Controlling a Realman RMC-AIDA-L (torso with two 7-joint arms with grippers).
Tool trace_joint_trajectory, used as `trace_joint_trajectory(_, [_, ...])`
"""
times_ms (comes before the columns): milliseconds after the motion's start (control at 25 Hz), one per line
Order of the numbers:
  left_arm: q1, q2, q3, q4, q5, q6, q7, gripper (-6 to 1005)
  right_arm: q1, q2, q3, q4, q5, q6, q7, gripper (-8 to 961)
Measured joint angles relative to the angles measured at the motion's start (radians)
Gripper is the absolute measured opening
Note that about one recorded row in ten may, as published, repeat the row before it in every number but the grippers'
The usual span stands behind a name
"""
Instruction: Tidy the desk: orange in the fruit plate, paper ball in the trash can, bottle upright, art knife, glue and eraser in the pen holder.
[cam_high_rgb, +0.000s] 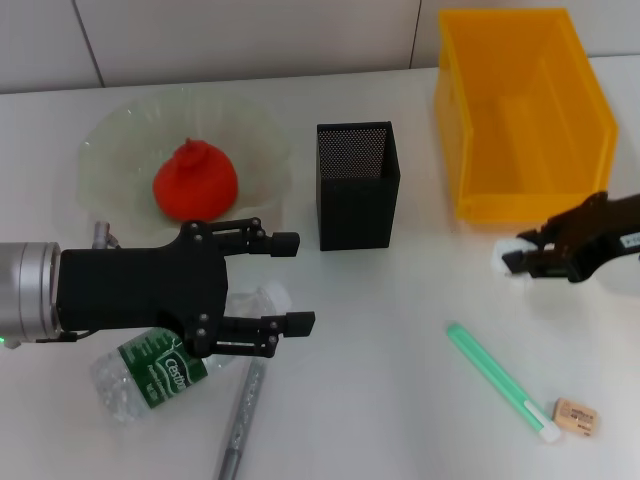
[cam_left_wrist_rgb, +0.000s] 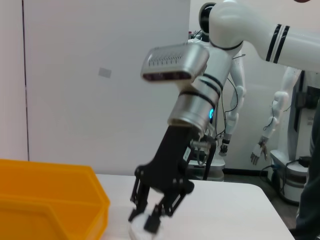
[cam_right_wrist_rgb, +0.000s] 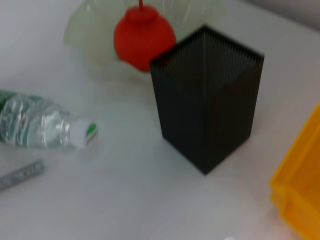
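Paper ball (cam_high_rgb: 503, 256): seen over the counter (cam_high_rgb: 400, 400) just in front of the yellow bin (cam_high_rgb: 522, 110), gripped by the right claw (cam_high_rgb: 518, 258).
Right claw: clenched on the paper ball, low over the counter.
Left claw (cam_high_rgb: 290, 282): held spread above the bottle (cam_high_rgb: 150, 370), grasping nothing.
Bottle: laid on its side beside a grey knife (cam_high_rgb: 240, 420).
Orange (cam_high_rgb: 195, 180): set in the fruit plate (cam_high_rgb: 110, 140).
Pen holder (cam_high_rgb: 357, 185): stood upright between plate and bin.
Glue stick (cam_high_rgb: 500, 382), eraser (cam_high_rgb: 577, 416): left near each other on the counter.
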Motion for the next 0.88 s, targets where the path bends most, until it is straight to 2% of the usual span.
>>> trace_joint_trajectory(120, [0.001,0.0,0.0,0.0,0.0,0.0,0.007,784,-0.039,0.002,0.027,-0.122,0.057,0.013,0.0,295])
trace_joint_trajectory(280, [0.001,-0.002,0.0,0.0,0.0,0.0,0.008,784,-0.056,0.003,0.074,-0.17,0.109,0.054,-0.011,291])
trace_joint_trajectory(480, [0.002,-0.003,0.0,0.001,0.0,0.0,0.009,784,-0.065,0.0,0.137,-0.154,0.206,0.143,-0.084,290])
trace_joint_trajectory(720, [0.002,-0.005,0.001,0.006,0.0,0.001,0.009,784,-0.032,-0.004,0.144,-0.079,0.187,0.297,-0.124,290])
trace_joint_trajectory(880, [0.002,-0.006,0.003,0.006,0.0,0.0,0.01,784,-0.001,-0.005,0.145,-0.024,0.148,0.353,-0.135,289])
